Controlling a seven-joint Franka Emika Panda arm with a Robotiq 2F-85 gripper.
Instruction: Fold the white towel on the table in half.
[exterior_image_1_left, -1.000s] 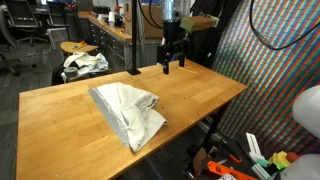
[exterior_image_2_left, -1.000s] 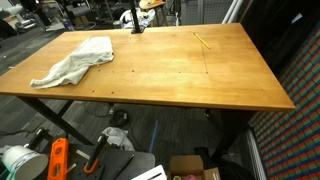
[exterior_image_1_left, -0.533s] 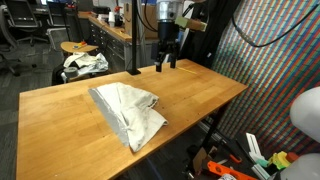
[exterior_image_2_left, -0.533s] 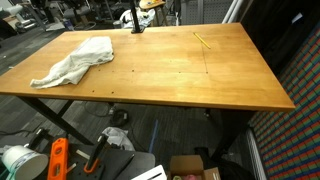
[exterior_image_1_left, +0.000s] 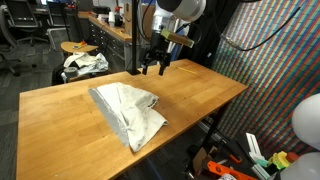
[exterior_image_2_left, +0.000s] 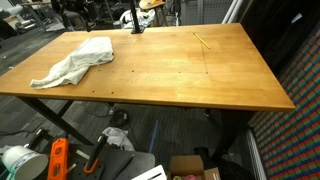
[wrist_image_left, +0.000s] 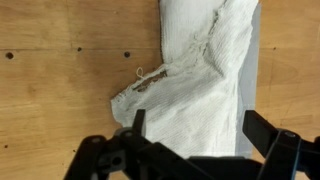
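The white towel (exterior_image_1_left: 128, 111) lies crumpled on the table (exterior_image_1_left: 60, 110), near its front edge in one exterior view and at the left end (exterior_image_2_left: 76, 62) in another. My gripper (exterior_image_1_left: 154, 68) hangs in the air above the towel, with its fingers spread apart and nothing between them. In the wrist view the towel (wrist_image_left: 195, 80) fills the middle of the picture, with a frayed corner at the left. The gripper (wrist_image_left: 193, 133) stands open over it, one fingertip on each side. The gripper itself is near the top of the frame in the exterior view from the table's long side.
A small round stool with a bundle of patterned fabric (exterior_image_1_left: 82, 62) stands behind the table. A black post (exterior_image_1_left: 133, 40) rises at the table's far edge. A thin yellow stick (exterior_image_2_left: 203, 41) lies on the tabletop. Boxes and tools (exterior_image_2_left: 60, 158) lie in front of the table.
The arm has swung left and tilted toward the towel. The towel has not moved and the gripper has stayed open.
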